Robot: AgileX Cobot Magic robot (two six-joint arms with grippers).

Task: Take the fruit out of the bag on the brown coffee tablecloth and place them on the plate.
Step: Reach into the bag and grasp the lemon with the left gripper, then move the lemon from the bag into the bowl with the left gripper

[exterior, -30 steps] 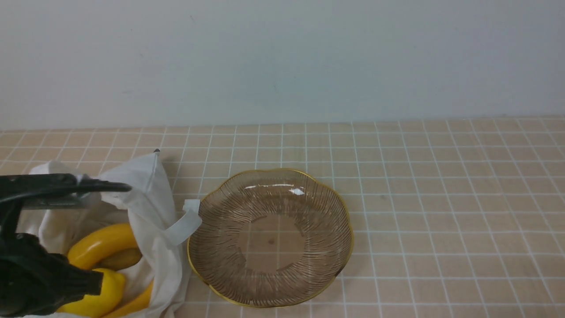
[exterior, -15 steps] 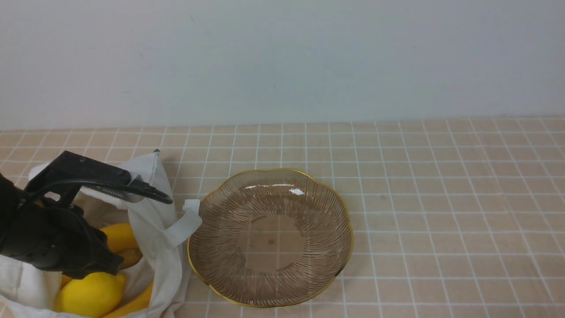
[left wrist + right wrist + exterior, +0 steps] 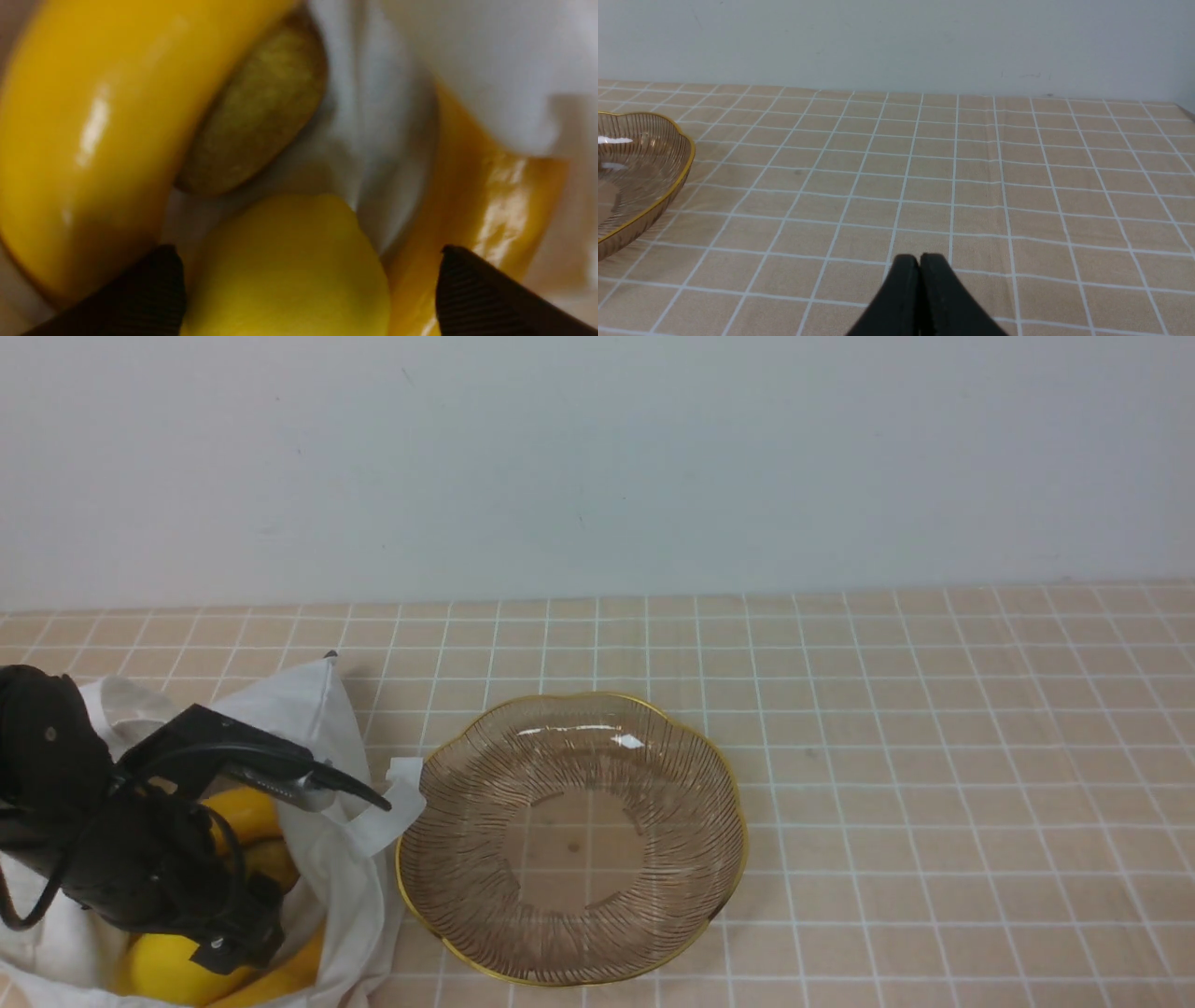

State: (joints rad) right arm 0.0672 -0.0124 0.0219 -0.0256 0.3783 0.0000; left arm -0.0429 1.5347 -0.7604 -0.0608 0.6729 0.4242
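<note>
The left gripper [image 3: 306, 261], jaws wide apart, straddles without clasping the smooth bright-yellow oval lemon [image 3: 163, 966] inside the soft white cloth bag [image 3: 322, 728], just beside the gold-rimmed ribbed glass plate [image 3: 691, 803]; the right gripper [image 3: 920, 261] hovers closed, holding nothing, over the peach grid-lined tablecloth [image 3: 1017, 186].

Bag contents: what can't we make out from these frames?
- Front view: the left arm blocks most of the bag; the kiwi is nearly hidden.
- Left wrist view: blurred close-up; the lemon is cut off by the frame edge, so contact with the left hand is unclear.
- Left wrist view: one banana lies partly under bag cloth.
- Right wrist view: the plate is cut off at the edge.
</note>
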